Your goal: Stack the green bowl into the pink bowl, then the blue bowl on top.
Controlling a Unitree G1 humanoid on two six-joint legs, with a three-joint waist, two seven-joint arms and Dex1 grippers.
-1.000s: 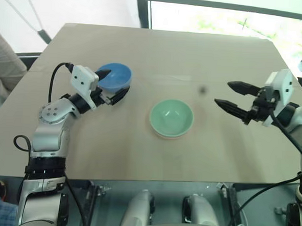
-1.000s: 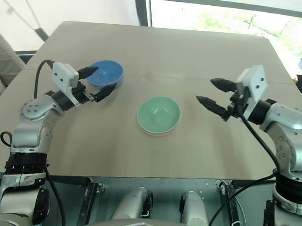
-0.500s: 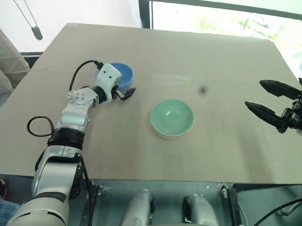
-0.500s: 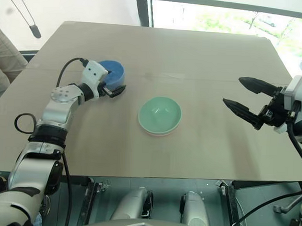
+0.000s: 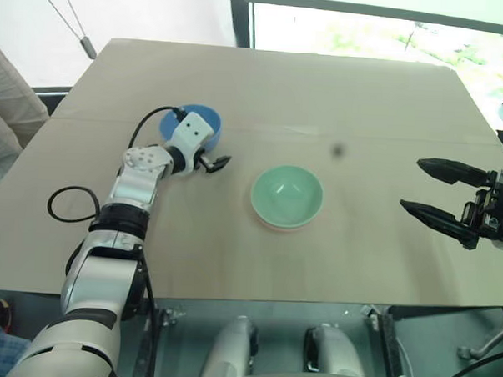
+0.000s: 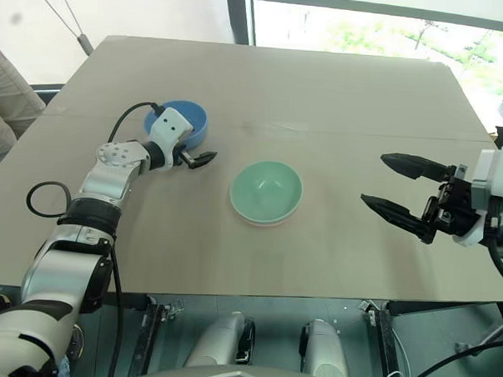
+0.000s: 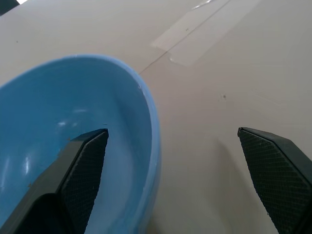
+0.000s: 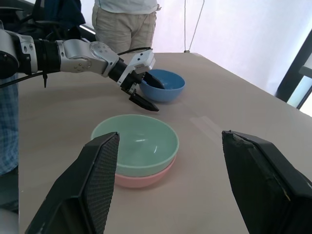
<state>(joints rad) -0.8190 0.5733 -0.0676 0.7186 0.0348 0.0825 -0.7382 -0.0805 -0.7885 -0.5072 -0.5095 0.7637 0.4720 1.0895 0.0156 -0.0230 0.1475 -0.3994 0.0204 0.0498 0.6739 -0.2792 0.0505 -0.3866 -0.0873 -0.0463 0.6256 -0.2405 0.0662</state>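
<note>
Our left gripper (image 7: 170, 161) straddles the blue bowl (image 7: 58, 141) rim, jaws apart; green bowl (image 5: 287, 192) sits nested in pink bowl (image 8: 141, 179); right gripper (image 6: 397, 191) gapes empty.

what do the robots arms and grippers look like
Both arms are built of silver-grey metallic segments with black joints and loose black cables. Each wrist carries a white boxy module. The left gripper and right gripper each have two black tapered fingers with cross-hatched pads.
</note>
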